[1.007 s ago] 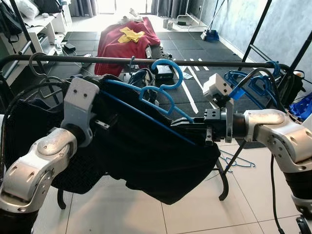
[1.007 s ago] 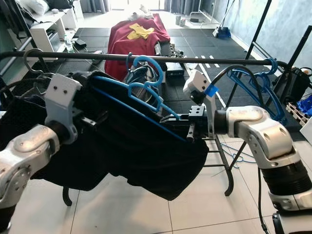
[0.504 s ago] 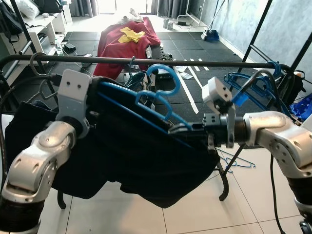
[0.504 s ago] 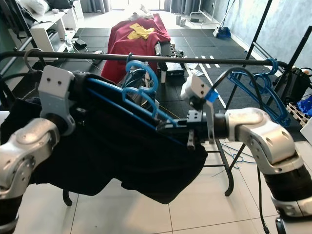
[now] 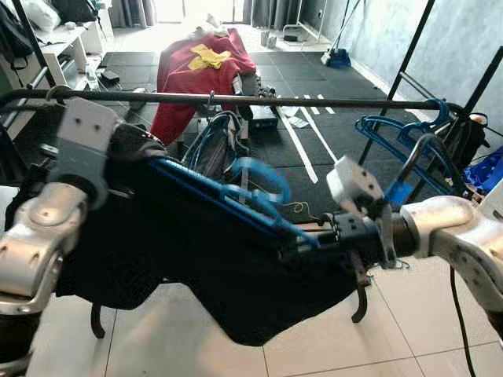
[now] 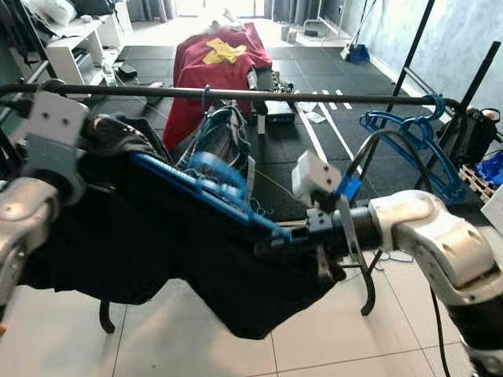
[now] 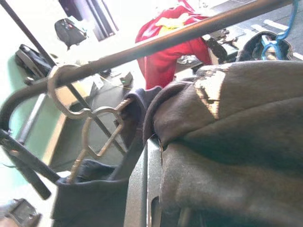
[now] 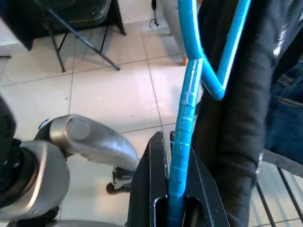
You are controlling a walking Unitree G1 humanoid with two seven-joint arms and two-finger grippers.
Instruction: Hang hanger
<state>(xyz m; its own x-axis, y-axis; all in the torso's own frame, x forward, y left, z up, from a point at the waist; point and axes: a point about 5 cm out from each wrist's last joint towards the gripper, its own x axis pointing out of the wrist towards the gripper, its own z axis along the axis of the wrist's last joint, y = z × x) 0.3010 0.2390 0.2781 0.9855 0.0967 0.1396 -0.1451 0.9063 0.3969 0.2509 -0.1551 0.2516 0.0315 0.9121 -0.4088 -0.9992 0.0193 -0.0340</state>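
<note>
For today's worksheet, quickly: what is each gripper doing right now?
Left gripper: against the dark garment, state cannot be told.
Right gripper: closed on the blue hanger.

Right gripper (image 5: 302, 236) is clamped on the lower end of the blue hanger (image 5: 228, 192), and a black garment (image 5: 212, 259) drapes over it, sagging toward the tiled floor (image 5: 330, 345). The hanger's hook (image 5: 263, 177) sits blurred, below the dark rail (image 5: 236, 99) and not touching it. The left arm (image 5: 55, 212) holds up the garment's other end, its fingers buried in cloth. More blue hangers (image 5: 401, 137) hang at the rail's right end. A red cloth (image 5: 196, 67) lies beyond.
</note>
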